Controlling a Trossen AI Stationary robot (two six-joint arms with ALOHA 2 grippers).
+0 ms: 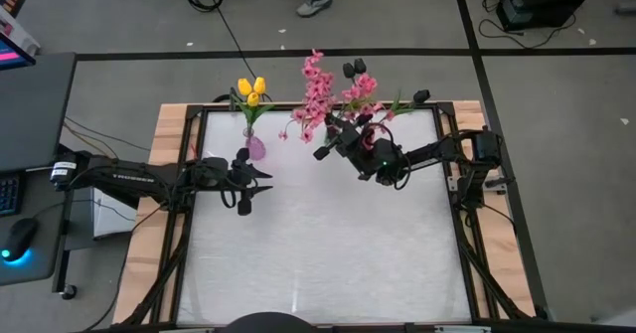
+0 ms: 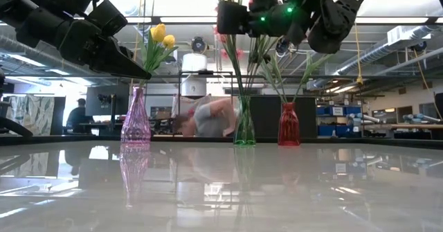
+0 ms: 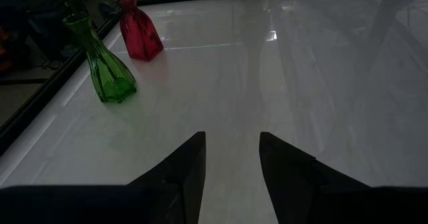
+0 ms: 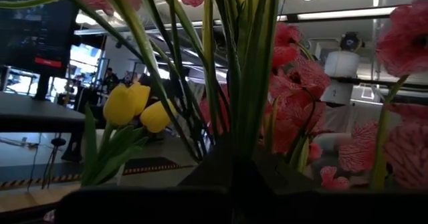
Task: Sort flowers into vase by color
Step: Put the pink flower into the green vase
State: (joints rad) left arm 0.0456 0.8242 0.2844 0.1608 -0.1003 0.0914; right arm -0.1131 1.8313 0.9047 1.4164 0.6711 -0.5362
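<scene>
Yellow tulips (image 1: 251,91) stand in a purple vase (image 2: 136,118) at the table's far left. Sprays of pink blossoms (image 1: 318,94) and dark tulips (image 1: 353,72) rise on green stems from a green vase (image 2: 243,125) and a red vase (image 2: 288,125) at the far edge. My right gripper (image 1: 328,139) is up among these stems, shut on some of them. Over the table's left part, my left gripper (image 3: 231,140) hangs open with nothing between its fingers. My right gripper has green flower stems (image 4: 231,140) pinched between its two shut fingers, well above the vases. It comes from the table's right, slanting a little upward, and the stems fan out past the fingertips. Which stems it has cannot be told. Their lower ends (image 2: 242,86) run down toward the green vase.
A dark frame (image 1: 189,124) and wooden border run along the table's edges. The broad white tabletop (image 1: 318,253) lies bare in front of the vases. A person (image 2: 208,118) bends over in the room behind the table.
</scene>
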